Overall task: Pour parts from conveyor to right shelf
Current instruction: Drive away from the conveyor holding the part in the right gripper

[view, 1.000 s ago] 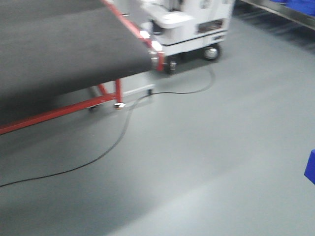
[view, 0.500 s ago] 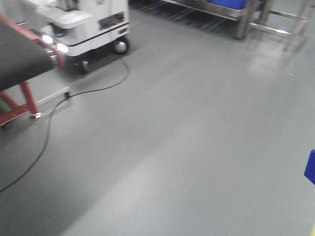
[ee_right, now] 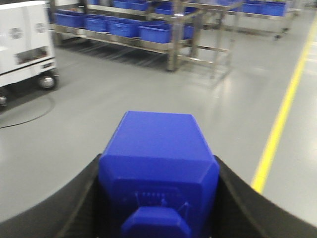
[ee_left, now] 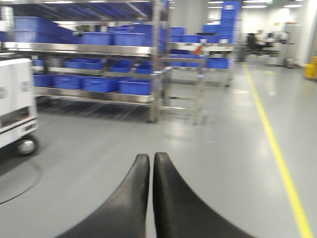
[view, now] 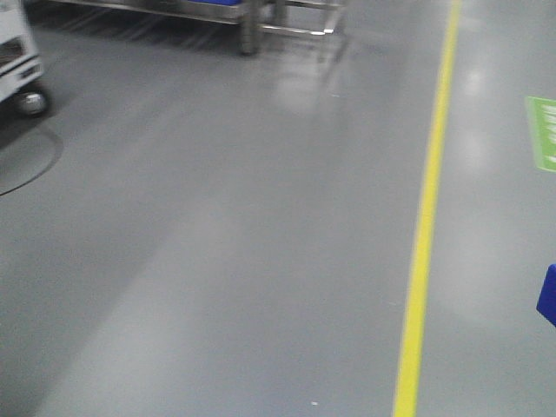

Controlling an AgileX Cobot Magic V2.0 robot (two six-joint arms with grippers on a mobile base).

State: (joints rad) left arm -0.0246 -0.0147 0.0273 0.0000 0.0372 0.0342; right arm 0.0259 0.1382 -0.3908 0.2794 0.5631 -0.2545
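My right gripper is shut on the part, a bright-blue boxy block with a square nub facing the camera; both black fingers press its sides. A corner of that blue part shows at the right edge of the front view. My left gripper is shut with nothing in it, its tips nearly touching above the floor. The shelf, a steel rack holding blue bins, stands far ahead; its steel frame also shows in the right wrist view, and its foot in the front view. The conveyor is out of view.
A white wheeled machine stands at the left, with a black cable on the grey floor beside it. A yellow floor line runs along the right, and a green floor mark lies beyond it.
The front view has swung to the right: the conveyor has left the view, the white machine has slid to the left edge, and the yellow line and rack foot have come in.
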